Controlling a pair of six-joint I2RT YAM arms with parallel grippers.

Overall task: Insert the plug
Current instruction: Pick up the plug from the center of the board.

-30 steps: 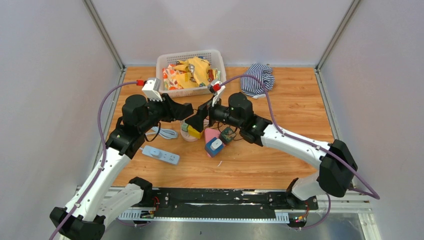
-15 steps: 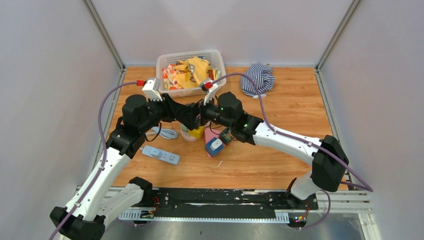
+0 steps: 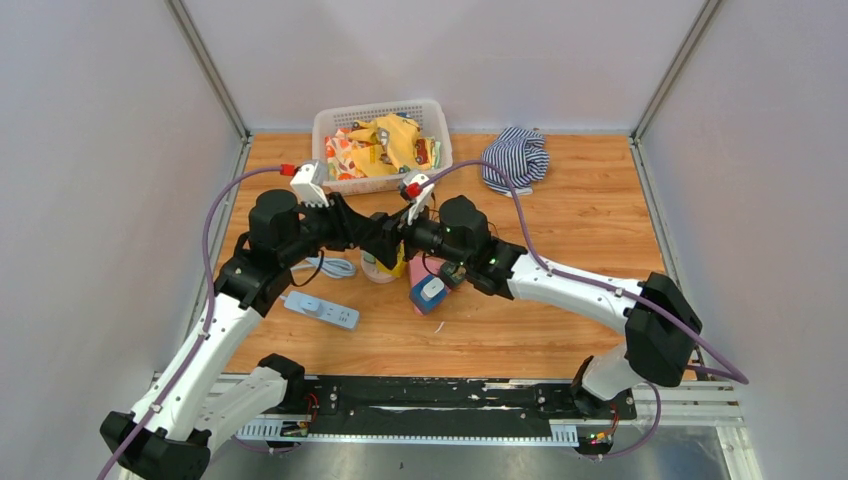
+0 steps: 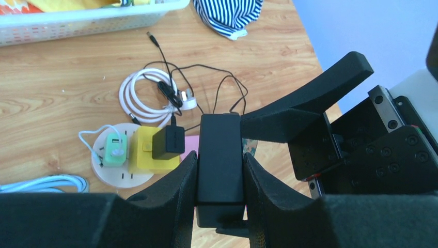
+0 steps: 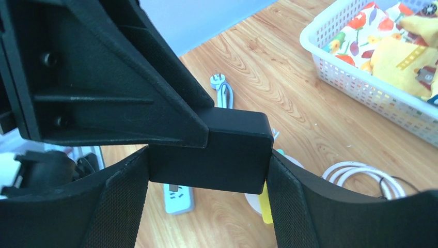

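The plug is a black block adapter (image 4: 220, 155) with a thin black cord, held in the air above the table. My left gripper (image 4: 219, 163) is shut on its long sides. My right gripper (image 5: 206, 161) comes from the opposite side, and its pads press on the adapter's (image 5: 217, 155) two ends. In the top view the two grippers (image 3: 387, 236) meet over the round white socket base (image 3: 372, 270). A white power strip (image 3: 321, 311) lies on the wood to the front left; it also shows under the adapter as the power strip (image 5: 178, 195).
The round base (image 4: 103, 173) carries a green adapter (image 4: 111, 150) and a yellow block with a black plug (image 4: 168, 142). A white cable coil (image 4: 142, 95), a pink and blue block (image 3: 428, 290), a white basket (image 3: 380, 112) and a striped cloth (image 3: 515, 155) lie around.
My right arm has moved left to meet the left gripper, and its jaws have narrowed onto the adapter's ends. The left gripper has kept its hold.
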